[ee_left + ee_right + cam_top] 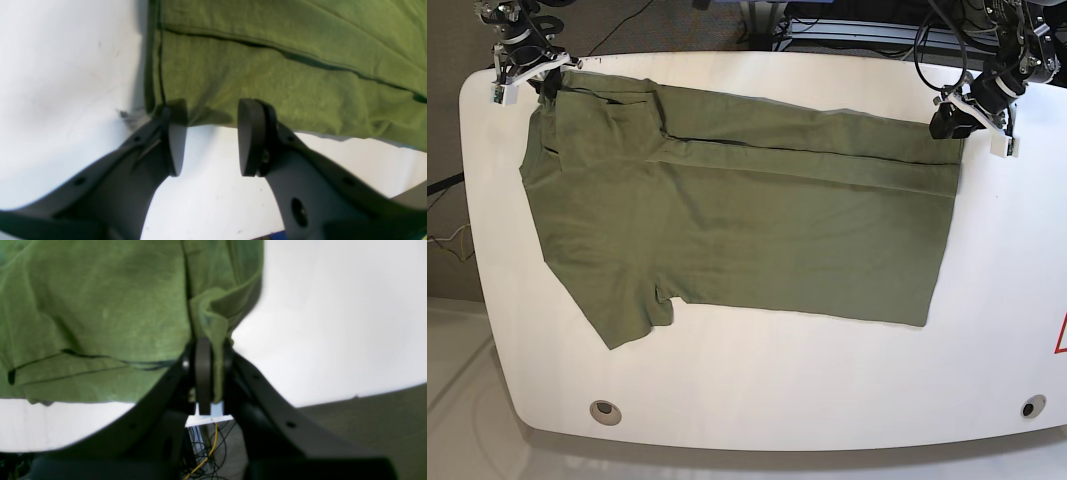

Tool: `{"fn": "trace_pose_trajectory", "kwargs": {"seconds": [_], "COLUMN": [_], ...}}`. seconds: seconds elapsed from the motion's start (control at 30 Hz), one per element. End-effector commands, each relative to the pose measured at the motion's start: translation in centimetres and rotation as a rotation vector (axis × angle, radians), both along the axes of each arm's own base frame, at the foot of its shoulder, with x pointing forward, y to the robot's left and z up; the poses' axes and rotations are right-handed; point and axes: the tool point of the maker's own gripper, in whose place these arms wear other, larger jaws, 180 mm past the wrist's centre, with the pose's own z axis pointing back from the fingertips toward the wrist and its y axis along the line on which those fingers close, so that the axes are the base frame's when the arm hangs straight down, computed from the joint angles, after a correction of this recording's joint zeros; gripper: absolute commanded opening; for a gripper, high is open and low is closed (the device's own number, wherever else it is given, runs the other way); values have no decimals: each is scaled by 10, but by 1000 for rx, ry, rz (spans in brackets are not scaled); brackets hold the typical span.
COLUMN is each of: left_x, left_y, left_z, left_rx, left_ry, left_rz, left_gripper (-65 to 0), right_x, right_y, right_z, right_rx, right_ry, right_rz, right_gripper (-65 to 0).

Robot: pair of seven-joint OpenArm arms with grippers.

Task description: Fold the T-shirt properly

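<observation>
Right pincer (pixel 208 373): at the far left corner of the surface in the base view; jaws closed on a bunched fold of green cloth at the shirt's edge, as the right wrist view shows.
T-shirt (pixel 737 220): olive green, plain, spread flat across the white surface (pixel 757 390); its far long edge is folded over toward the middle, forming a band along the back; one short sleeve (pixel 632 310) points toward the near edge at the left.
Left pincer (pixel 208 140): at the far right corner of the shirt; jaws parted with bare white surface between the pads, the tips at the hem corner, no cloth held between them.
Surface holes: one round opening (pixel 605 408) near the front left, another (pixel 1027 407) near the front right.
</observation>
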Motion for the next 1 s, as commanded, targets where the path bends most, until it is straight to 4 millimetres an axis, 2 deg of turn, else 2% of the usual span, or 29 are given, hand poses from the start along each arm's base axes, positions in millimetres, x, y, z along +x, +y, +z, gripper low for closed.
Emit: {"fn": "trace_pose_trajectory", "kwargs": {"seconds": [0.0, 0.17, 0.37, 0.43, 0.5, 0.77, 0.97], "left_x": [1, 7, 10, 12, 14, 12, 10], "left_y": [2, -1, 0, 0, -1, 6, 23], "left_z": [5, 8, 10, 12, 13, 13, 17], "left_rx": [5, -22, -25, -24, -19, -13, 16], "left_ry": [-11, -33, -37, -42, -51, -52, -52], "left_rz": [-7, 0, 1, 0, 0, 19, 51], "left_gripper": [-411, -460, -620, -621, -472, -456, -434], "right_x": [3, 2, 1, 2, 2, 2, 3], "right_y": [-4, -5, -4, -4, -3, -4, -6], "right_z": [7, 7, 7, 6, 6, 7, 7], "right_rx": [-12, -17, -18, -16, -15, -16, -22], "right_ry": [-23, -18, -14, -14, -15, -15, -18], "right_rz": [4, 8, 7, 9, 10, 11, 8], "right_gripper": [-650, -650, -650, -650, -650, -650, -650]}}
